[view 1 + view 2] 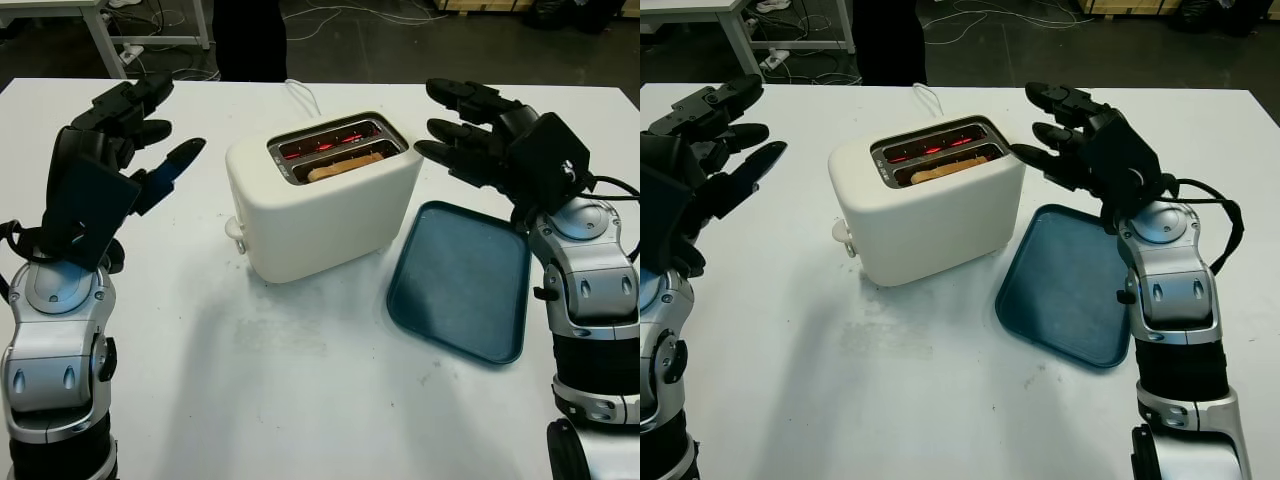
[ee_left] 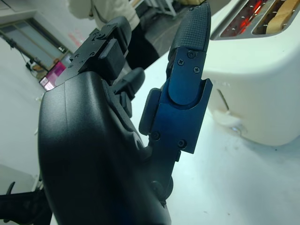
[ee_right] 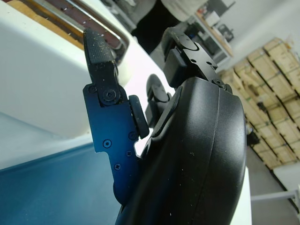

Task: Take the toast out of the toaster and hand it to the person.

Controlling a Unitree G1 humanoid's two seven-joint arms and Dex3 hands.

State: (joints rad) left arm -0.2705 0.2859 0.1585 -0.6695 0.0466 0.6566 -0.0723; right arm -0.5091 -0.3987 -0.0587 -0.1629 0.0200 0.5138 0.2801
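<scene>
— Cream plastic is what is seen at the middle of the white table [image 1: 300, 400]: the toaster [image 1: 320, 205] is stood there, its slots glowing red inside.

— And where is the toast [image 1: 345, 165] found?

— It is seated in the nearer slot, its top edge sunk just below the rim. A blue tray [image 1: 460, 280] is laid flat just beside the toaster, on its right.

— How are the hands placed?

— The left hand [image 1: 135, 135] is held open above the table, left of the toaster and apart from it; nothing is gripped. The right hand [image 1: 1070, 135] is also held open and unladen, near the toaster's right upper corner, above the tray's far end.

— Is anyone seen?

— A person [image 1: 250, 40] in dark trousers is stood beyond the far edge.
</scene>
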